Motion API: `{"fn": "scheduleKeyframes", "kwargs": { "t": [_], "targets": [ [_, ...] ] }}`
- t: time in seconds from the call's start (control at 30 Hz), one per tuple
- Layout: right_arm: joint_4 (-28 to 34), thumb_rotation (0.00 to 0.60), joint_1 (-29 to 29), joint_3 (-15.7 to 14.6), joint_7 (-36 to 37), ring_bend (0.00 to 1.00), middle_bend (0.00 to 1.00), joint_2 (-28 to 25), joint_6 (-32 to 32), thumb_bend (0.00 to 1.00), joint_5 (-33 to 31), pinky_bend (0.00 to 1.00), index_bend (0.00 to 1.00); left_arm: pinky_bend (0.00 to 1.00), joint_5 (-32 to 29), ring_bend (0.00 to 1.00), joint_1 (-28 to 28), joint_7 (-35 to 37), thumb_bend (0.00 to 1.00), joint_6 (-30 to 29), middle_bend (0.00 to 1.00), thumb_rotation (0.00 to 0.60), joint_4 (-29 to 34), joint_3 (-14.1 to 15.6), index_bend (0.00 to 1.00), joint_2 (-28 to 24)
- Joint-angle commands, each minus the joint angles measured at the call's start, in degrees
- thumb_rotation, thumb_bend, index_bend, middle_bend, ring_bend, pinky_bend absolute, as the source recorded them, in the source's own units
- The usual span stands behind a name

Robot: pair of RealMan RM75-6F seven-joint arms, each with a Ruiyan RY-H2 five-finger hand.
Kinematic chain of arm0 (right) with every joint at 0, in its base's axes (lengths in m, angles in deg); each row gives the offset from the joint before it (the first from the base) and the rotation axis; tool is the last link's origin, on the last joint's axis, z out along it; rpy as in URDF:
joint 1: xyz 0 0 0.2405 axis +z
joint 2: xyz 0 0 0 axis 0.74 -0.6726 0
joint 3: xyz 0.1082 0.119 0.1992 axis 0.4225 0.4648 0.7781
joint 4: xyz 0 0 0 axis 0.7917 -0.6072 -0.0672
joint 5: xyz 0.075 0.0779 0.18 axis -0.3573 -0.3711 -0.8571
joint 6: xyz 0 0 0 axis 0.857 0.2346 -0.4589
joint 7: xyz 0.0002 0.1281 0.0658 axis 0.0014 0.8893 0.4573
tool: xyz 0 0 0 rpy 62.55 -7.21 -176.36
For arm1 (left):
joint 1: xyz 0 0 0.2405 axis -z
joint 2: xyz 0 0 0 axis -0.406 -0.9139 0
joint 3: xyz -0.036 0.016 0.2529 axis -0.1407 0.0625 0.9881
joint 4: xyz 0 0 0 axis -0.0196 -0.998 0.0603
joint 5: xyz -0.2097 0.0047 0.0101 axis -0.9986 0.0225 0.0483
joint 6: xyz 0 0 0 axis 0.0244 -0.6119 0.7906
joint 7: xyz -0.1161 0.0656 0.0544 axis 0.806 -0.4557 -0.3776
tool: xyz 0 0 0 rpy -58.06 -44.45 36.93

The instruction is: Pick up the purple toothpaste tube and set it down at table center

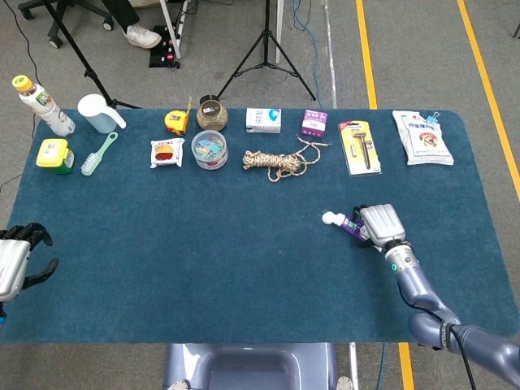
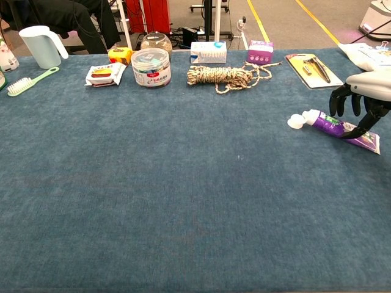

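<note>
The tube (image 2: 339, 127) lay flat at the right edge of the chest view, white cap (image 2: 295, 121) pointing left toward the middle of the frame, still on the table (image 2: 183, 183). The right hand (image 2: 360, 101) stood directly over it with fingers curled down around the body; one fingertip looked to touch the purple part near the crimped end, though whether it had actually closed on the tube I cannot tell from either view. The left hand (image 1: 16, 264) rested at the lower left of the head view, fingers apart and holding nothing. The tube is probably light, soft and slick, so it should be pinched across the stiffer part near the cap shoulder.
</note>
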Motion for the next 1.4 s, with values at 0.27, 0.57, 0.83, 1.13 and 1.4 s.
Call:
{"fn": "scheduleKeyframes", "kwargs": {
  "t": [0.27, 0.57, 0.83, 1.13, 1.4],
  "targets": [
    [-1.9, 0.512, 1.0, 0.3, 0.3, 0.48, 0.4, 1.6, 1.9, 0.26, -1.6, 0.47, 0.4, 0.39, 0.1, 0.33, -0.3, 0.7, 0.27, -0.2, 0.35, 0.539, -0.5, 0.2, 0.45, -0.2],
    [2.8, 0.512, 0.7, -1.2, 2.2, 0.48, 0.42, -0.9, 2.0, 0.26, 1.4, 0.47, 0.42, 0.39, 0.1, 0.33, -0.6, 0.9, 0.27, -0.5, 0.35, 0.54, -0.6, 0.4, 0.46, -0.4],
    [4.9, 0.513, -0.3, -2.6, 3.0, 0.48, 0.42, -2.6, 0.2, 0.26, 4.1, 0.47, 0.42, 0.39, 0.2, 0.33, -0.2, 0.5, 0.27, -0.1, 0.35, 0.537, -0.4, 0.2, 0.46, 0.0],
    [1.0, 0.512, -0.2, -2.8, 5.3, 0.48, 0.41, -1.2, 1.4, 0.26, 4.2, 0.47, 0.4, 0.39, 0.0, 0.33, -0.3, 0.2, 0.27, -0.2, 0.35, 0.539, -0.2, 0.1, 0.46, -0.1],
    [-1.0, 0.52, -0.1, -3.0, 5.8, 0.48, 0.41, 0.2, 1.8, 0.26, 4.4, 0.47, 0.41, 0.39, -0.1, 0.33, -0.3, 0.2, 0.27, -0.2, 0.35, 0.538, -0.1, 0.1, 0.46, -0.2]
  ]
}}
